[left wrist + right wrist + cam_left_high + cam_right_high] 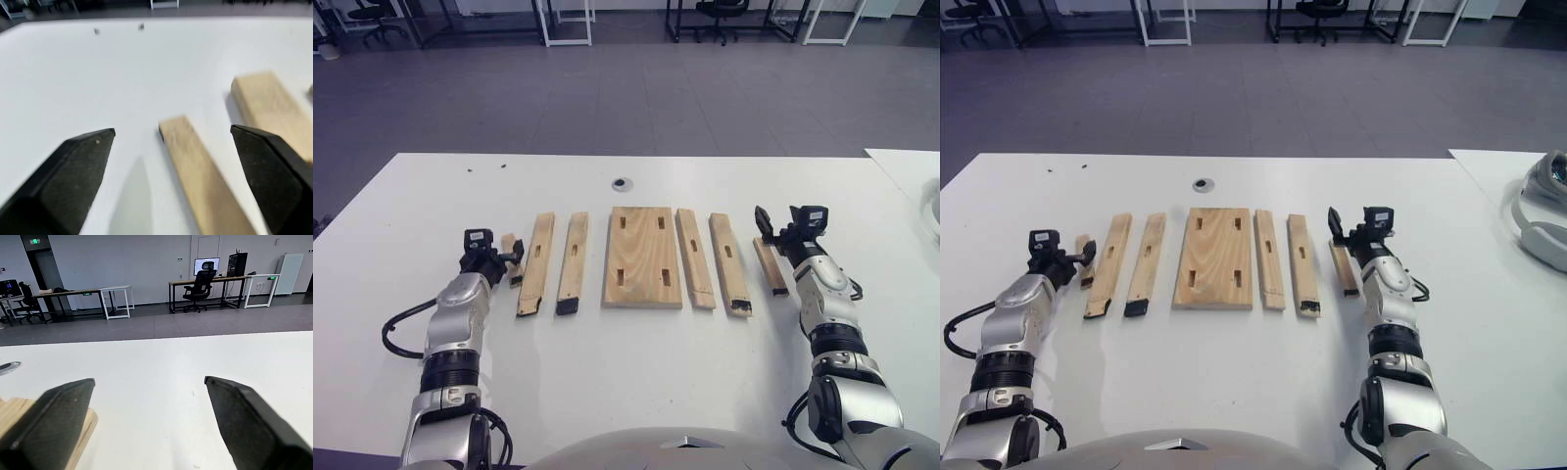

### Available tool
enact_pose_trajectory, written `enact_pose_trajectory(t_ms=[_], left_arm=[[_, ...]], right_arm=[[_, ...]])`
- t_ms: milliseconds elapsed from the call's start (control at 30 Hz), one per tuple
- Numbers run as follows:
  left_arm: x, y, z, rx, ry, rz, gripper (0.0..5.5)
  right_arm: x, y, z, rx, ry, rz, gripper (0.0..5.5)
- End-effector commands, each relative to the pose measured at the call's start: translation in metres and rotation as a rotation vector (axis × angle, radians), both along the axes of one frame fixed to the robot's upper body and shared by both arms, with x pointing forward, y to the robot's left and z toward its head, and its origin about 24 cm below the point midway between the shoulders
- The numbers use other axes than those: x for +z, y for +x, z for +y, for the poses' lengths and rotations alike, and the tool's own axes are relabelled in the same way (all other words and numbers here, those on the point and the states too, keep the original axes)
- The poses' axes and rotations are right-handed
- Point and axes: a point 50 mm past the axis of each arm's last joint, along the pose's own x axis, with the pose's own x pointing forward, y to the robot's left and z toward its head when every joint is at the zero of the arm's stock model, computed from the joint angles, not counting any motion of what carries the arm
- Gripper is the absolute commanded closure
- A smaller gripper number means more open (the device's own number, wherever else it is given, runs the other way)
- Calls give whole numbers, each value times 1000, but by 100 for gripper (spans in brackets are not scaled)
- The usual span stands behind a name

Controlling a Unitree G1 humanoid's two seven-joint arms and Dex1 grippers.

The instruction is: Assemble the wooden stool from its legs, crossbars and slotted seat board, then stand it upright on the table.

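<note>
We are hovering our left pincer wide around a short crossbar and our right pincer wide beside another crossbar. The slotted seat board is lying mid-worktop (legs flanking it).

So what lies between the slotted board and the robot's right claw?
Two long legs, then a short crossbar by the right gripper, per the head views.
</note>
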Motion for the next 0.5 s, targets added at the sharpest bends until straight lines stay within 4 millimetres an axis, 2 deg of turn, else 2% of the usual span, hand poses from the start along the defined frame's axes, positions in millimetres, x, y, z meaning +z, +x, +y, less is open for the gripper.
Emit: enact_pose_trajectory(t_ms=[33, 233, 500], left_arm=[[-10, -8, 0, 5, 10, 75, 144], [-7, -18, 2, -40, 73, 108, 238], [-8, -23, 7, -130, -17, 168, 361]], right_arm=[[-5, -3, -2, -12, -9, 16, 131], [-4, -2, -2, -12, -16, 17, 131], [-2, 0, -1, -6, -19, 15, 131]])
